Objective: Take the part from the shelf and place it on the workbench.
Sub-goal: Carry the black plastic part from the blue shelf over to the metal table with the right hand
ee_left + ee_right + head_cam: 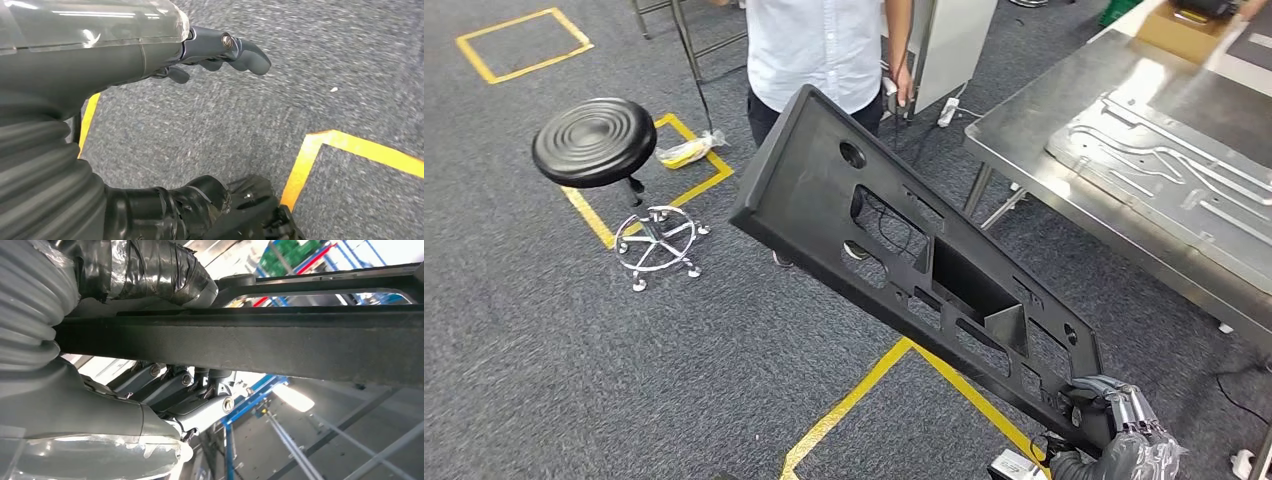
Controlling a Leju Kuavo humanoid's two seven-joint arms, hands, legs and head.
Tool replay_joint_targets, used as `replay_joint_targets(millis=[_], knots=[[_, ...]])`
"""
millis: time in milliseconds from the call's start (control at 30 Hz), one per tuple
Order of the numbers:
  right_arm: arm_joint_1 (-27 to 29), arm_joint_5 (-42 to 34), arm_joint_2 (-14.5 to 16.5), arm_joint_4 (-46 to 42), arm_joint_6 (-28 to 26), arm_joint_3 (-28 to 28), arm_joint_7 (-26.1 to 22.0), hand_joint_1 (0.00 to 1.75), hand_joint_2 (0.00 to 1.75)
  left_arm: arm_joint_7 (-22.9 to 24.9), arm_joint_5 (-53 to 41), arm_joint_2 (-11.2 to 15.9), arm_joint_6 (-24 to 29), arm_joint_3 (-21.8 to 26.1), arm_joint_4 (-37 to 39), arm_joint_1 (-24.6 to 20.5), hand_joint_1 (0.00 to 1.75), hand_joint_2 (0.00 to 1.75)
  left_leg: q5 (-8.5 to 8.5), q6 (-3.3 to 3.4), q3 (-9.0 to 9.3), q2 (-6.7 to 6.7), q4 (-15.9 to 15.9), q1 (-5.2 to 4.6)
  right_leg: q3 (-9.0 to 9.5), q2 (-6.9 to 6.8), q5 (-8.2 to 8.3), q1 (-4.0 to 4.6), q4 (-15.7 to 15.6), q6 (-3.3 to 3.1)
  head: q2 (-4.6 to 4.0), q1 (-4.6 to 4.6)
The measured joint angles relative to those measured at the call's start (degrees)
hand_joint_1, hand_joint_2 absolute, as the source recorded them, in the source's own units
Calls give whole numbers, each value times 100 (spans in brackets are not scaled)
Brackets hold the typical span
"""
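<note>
While the right hand [1124,440] grips the near end of the part [904,250], the long black panel sticks out forward and up to the robot's left, off the floor and carried by that hand alone. Right wrist view: fingers [200,405] wrapped under the part's edge [280,347], thumb on the opposite face, so the hold is closed on the part.

Left hand [220,50] hangs over the grey carpet [250,115] beside a yellow floor line [350,145]. Its fingers are stretched forward, open, with nothing in them.

Middle distance: part spans over a yellow floor marking [864,390]. Black round stool [594,140] with a chrome wheeled base stands on the carpet to the left, well apart from the part. A person in a white shirt [814,45] stands just behind the far end of the part.

Further right: steel counter [1024,125] with a flat metal plate [1164,160] lying on it. Part is near the counter's edge but not over it and not touching.

Progress, judged: pick-up from the shelf is done, since the part is in hand and no shelf is near it. Left to do: bring the part over the counter, lower it onto a bare area, let go.
</note>
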Motion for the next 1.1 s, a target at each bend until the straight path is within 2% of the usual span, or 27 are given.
replay_joint_targets(millis=[67, 100, 133, 167, 200, 233, 300, 367, 400, 433, 467, 500, 533, 600, 633, 667, 733, 767, 800, 867, 900, 933, 967, 1000, 1033, 1100], knots=[[-5, -1, 0, -1, 1, -3, -1, 175, 175, -1, 0, -5, 0, 0, 0, -8, 0, 175, -35, -30, 46, 114, 5, -19, 435, -214, 332, 42, -787, -57, 0, 1], [-9, 0, 0, -2, 2, -3, -3, 175, 175, -1, 0, -8, 0, 0, 0, -10, 0, 175, -53, -54, 66, 167, 7, -33, 593, -317, 418, 73, -1086, -96, 0, -1], [-11, 0, -1, -3, 2, -5, -5, 175, 175, -1, 0, -10, 0, 0, 0, -11, 0, 175, -68, -78, 83, 218, 8, -47, 670, -383, 439, 102, -1248, -129, 0, -2], [-10, 0, -1, -3, 2, -7, -7, 175, 175, -1, 0, -12, 0, 0, 0, -13, 0, 175, -78, -102, 96, 272, 4, -57, 672, -379, 420, 126, -1283, -152, 0, -4], [-4, 0, -1, -4, 2, -9, -9, 175, 175, -1, 0, -14, 0, 0, 0, -20, 0, 175, -86, -127, 116, 331, -5, -65, 666, -313, 433, 119, -1298, -180, 0, -5], [3, -1, -1, -5, 1, -13, -9, 175, 175, -1, -1, -17, 1, 0, 0, -29, 0, 175, -110, -155, 132, 329, 2, -60, 676, -253, 448, 100, -1322, -205, 0, -5], [2, 0, 1, -13, 0, -16, -9, 175, 175, -4, -3, -20, 2, 0, 0, -42, 0, 175, -290, -205, 62, 118, 228, -46, 706, -135, 486, 49, -1377, -271, 0, -9], [-6, 1, 2, -18, 0, -19, -9, 175, 175, -9, -4, -20, 2, 0, 0, -34, 0, 175, -661, -235, -249, -171, 904, -25, 707, -19, 500, 28, -1387, -308, 0, -20], [-6, 1, 2, -17, 0, -20, -9, 175, 175, -11, -4, -19, 2, 0, 0, -23, 0, 175, -818, -248, -435, -230, 1284, -21, 700, 47, 501, 28, -1381, -314, 0, -25], [-2, 1, 2, -17, 0, -20, -9, 175, 175, -16, -4, -19, 2, 0, 0, -10, 0, 175, -879, -258, -569, -253, 1544, -19, 697, 121, 500, 28, -1373, -316, 0, -26], [1, 1, 2, -17, 0, -21, -8, 175, 175, -22, -5, -18, 1, 0, 0, 1, 0, 175, -814, -264, -608, -263, 1589, -15, 695, 200, 498, 25, -1359, -313, 0, -26], [4, 1, 2, -17, 0, -21, -8, 175, 175, -30, -5, -18, 1, 0, 0, 6, 0, 175, -633, -265, -536, -278, 1398, -8, 695, 283, 491, 19, -1338, -303, 0, -27], [6, 1, 2, -17, 0, -21, -8, 175, 175, -38, -6, -18, 1, 0, 0, 7, 0, 175, -393, -265, -384, -338, 1033, 6, 692, 363, 479, 12, -1309, -285, 0, -27], [4, 1, 2, -17, 0, -21, -8, 175, 175, -54, -7, -18, 1, 0, 0, 1, 0, 175, -105, -253, -107, -617, 355, 35, 652, 503, 451, 10, -1234, -229, 0, -26], [3, 1, 3, -17, 0, -21, -8, 175, 175, -62, -7, -17, -1, 0, 0, 0, 0, 175, -67, -238, -48, -723, 195, 42, 617, 560, 450, 12, -1206, -196, 0, -23], [4, 2, 3, -17, 0, -22, -8, 175, 175, -75, -7, -17, -4, 0, 0, 1, 0, 175, -85, -216, -39, -771, 159, 35, 584, 618, 461, 9, -1195, -162, 0, -22], [19, 3, 3, -17, 0, -22, -6, 175, 175, -117, -4, -15, -24, 0, 0, 1, 0, 175, -47, -149, -36, -643, 135, 29, 539, 693, 486, -9, -1192, -97, 0, -21], [27, 6, 2, -17, 0, -23, -3, 175, 175, -148, -4, -14, -43, 0, 0, -4, 0, 175, -30, -112, -32, -579, 118, 33, 513, 625, 460, -8, -1152, -72, 0, -19], [27, 10, 1, -17, 0, -23, -2, 175, 175, -182, -6, -12, -70, 0, 0, -8, 0, 175, -15, -73, -29, -502, 99, 40, 439, 490, 365, -2, -1001, -49, 0, -16], [19, 18, -1, -17, 0, -23, 1, 175, 175, -245, -16, -9, -120, 0, 0, -6, 0, 175, -12, -24, -27, -352, 85, 34, 159, 175, 48, 8, -409, -10, 0, -10], [15, 20, -2, -16, 0, -23, 2, 175, 175, -270, -20, -7, -143, 0, 0, 5, 0, 175, -18, -9, -28, -267, 85, 25, -21, 95, -111, 2, -43, 6, 0, -10], [18, 21, -2, -14, 0, -23, 7, 175, 175, -288, -22, -2, -163, 0, 0, 15, 0, 175, -25, -4, -26, -185, 85, 20, -148, 62, -183, -4, 213, 17, 0, -10], [21, 21, -3, -13, 0, -23, 13, 175, 175, -301, -22, 2, -184, 0, 0, 19, 0, 175, -33, -2, -22, -106, 86, 17, -194, 43, -159, -7, 302, 21, 0, -10], [23, 21, -4, -11, 0, -23, 18, 175, 175, -309, -22, 5, -198, 0, 0, 18, 0, 175, -44, -3, -13, -32, 86, 16, -125, 21, -35, -8, 174, 17, 0, -10], [24, 22, -5, -11, 0, -23, 22, 175, 175, -315, -23, 7, -208, 0, 0, 13, 0, 175, -58, -10, 6, 35, 86, 16, 53, -29, 161, -3, -154, 2, 0, -10], [19, 30, -6, -12, 0, -22, 22, 175, 175, -323, -25, 7, -213, 0, 0, 3, 0, 175, -92, -44, 46, 144, 86, 3, 457, -248, 431, 45, -906, -55, 0, -11]])
